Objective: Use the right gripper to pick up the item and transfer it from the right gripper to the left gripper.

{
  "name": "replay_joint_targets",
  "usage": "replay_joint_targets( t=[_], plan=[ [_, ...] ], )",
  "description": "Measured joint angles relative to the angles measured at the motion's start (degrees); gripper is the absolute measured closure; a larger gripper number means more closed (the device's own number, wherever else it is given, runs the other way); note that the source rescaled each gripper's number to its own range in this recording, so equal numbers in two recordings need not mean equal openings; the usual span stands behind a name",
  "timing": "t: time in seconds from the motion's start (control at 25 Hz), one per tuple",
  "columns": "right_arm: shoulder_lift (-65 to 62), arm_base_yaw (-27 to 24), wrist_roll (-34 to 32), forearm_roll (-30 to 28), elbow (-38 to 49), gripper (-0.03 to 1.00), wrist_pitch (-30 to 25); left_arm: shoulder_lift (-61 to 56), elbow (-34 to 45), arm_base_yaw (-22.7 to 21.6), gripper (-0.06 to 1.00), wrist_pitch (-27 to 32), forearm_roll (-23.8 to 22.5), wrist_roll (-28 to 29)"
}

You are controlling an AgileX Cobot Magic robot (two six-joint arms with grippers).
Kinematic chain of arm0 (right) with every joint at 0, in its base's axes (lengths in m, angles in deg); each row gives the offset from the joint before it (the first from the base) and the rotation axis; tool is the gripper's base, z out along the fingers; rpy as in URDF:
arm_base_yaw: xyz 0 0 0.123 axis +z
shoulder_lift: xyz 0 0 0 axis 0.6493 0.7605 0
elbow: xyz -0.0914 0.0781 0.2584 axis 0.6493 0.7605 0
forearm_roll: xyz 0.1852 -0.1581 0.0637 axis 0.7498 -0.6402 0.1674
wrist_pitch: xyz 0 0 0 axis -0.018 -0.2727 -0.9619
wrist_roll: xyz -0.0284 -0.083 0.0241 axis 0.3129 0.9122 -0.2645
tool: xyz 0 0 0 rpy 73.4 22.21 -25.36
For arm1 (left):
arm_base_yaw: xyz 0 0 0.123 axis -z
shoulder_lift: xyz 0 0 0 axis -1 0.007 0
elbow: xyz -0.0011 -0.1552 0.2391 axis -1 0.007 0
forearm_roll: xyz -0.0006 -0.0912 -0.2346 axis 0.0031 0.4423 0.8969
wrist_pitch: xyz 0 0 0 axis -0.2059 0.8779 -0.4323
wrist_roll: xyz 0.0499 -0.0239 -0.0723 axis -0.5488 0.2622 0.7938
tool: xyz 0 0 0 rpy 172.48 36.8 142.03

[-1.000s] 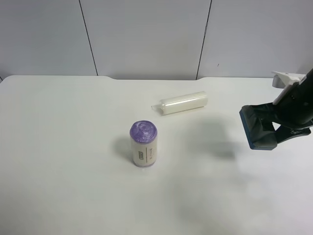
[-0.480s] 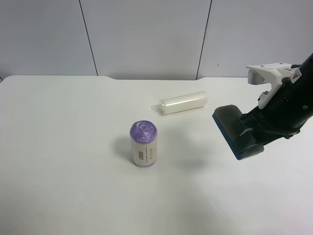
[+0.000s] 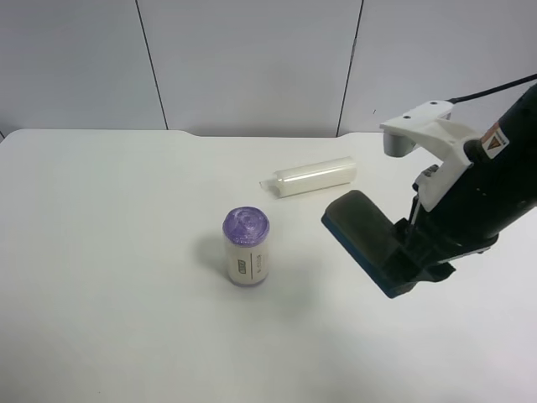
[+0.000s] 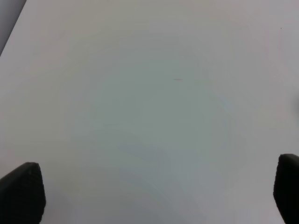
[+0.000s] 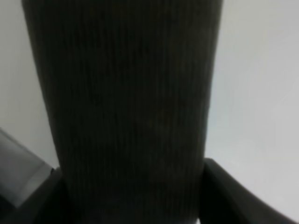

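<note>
**Operator:** Left side first. What have I got?

**Log:** Your left gripper (image 4: 154, 189) appears only in its own wrist view. Two black fingertips (image 4: 21, 191) sit at opposite edges, so the jaws stand wide apart. Nothing lies between them but the bare white table (image 4: 154, 93).

**Operator:** And across the high view?

**Log:** Leftmost you have the purple-topped cylinder (image 3: 246, 248), upright on the table with its label toward the camera. Further right and behind it, the white tube (image 3: 312, 177) lies on its side, apart from the cylinder.

**Operator:** Where's the item?

**Log:** Right of both. The item (image 3: 365, 239) is in your right gripper (image 3: 411, 256), whose jaws are clamped on its two long sides. In the right wrist view the dark felt fills the frame, with a black finger (image 5: 233, 196) on either side. The item is tilted, felt face up and turned toward the cylinder, and the blue-teal edge shows at its lower end. It looks raised off the table and touches neither the tube nor the cylinder.

**Operator:** The arm?

**Log:** Black, at the view's right edge, carrying a white bracket (image 3: 424, 126) and a yellow sticker (image 3: 495, 138).
</note>
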Motion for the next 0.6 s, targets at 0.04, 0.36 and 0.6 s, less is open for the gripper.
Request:
replay_joint_targets(
  t=[0.04, 0.36, 0.6],
  plan=[
    [0.0, 1.2, 0.8, 0.0, 0.0, 0.95, 0.6, 1.3, -0.4, 0.0, -0.06, 0.4, 0.1, 0.0],
    [0.0, 9.1, 3.9, -1.9, 0.0, 0.95, 5.2, 16.4, -6.3, 0.2, -0.06, 4.1, 9.7, -0.7],
    [0.0, 9.4, 7.4, -0.9, 0.0, 0.95, 7.8, 25.6, -9.3, 4.7, -0.06, 4.2, 20.2, -0.7]
  ],
)
